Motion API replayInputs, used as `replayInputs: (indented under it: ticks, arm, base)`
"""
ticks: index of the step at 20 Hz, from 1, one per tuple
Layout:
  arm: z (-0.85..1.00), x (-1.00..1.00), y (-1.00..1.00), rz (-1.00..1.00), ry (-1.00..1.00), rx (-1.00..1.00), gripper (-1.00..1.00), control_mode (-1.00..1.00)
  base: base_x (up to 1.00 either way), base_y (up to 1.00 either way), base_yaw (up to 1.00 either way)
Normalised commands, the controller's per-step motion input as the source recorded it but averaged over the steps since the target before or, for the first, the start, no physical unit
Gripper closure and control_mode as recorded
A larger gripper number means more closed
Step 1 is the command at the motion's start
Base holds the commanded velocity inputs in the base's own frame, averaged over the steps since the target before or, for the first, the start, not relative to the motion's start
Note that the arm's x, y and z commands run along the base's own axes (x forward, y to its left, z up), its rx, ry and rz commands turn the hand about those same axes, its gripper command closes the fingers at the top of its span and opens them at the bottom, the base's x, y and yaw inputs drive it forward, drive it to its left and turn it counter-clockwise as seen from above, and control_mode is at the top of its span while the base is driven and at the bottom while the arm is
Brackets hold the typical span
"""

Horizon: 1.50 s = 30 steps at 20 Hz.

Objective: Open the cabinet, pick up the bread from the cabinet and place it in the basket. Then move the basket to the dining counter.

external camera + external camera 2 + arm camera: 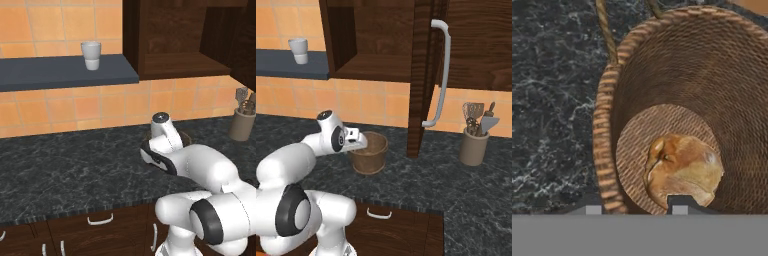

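My gripper (634,209) hangs right over the basket's (607,150) woven rim, one finger outside and one inside. I cannot tell if my jaws pinch the rim or only sit around it. The bread (684,172), lumpy and golden, lies on the round woven bottom. The basket stands on the black speckled worktop (466,200), with bare room in front. Behind it the dark wood cabinet (376,40) stands open, its door (423,75) swung out edge-on, just beside the basket.
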Motion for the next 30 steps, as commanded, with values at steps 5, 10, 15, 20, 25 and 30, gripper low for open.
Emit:
replayInputs:
  ticks: [5,10,15,20,25,30]
  arm:
    - [0.72,-0.72,0.19,0.10,-0.07,-0.04,1.00,-1.00]
    - [0.98,-0.73,0.07,0.09,-0.03,0.00,1.00,-1.00]
    - [1.00,-0.60,0.00,0.06,-0.05,0.00,1.00,-1.00]
    - [1.00,-0.43,0.00,0.01,-0.09,0.00,1.00,-1.00]
    - [0.92,-0.29,0.00,0.00,-0.01,0.00,1.00,-1.00]
    - [0.47,-0.53,0.02,0.00,0.01,0.00,1.00,-1.00]
  base:
    - [0.00,0.00,0.00]
    - [0.00,0.00,0.00]
    - [0.00,0.00,0.00]
    - [0.00,0.00,0.00]
    - [0.00,0.00,0.00]
    - [0.00,0.00,0.00]
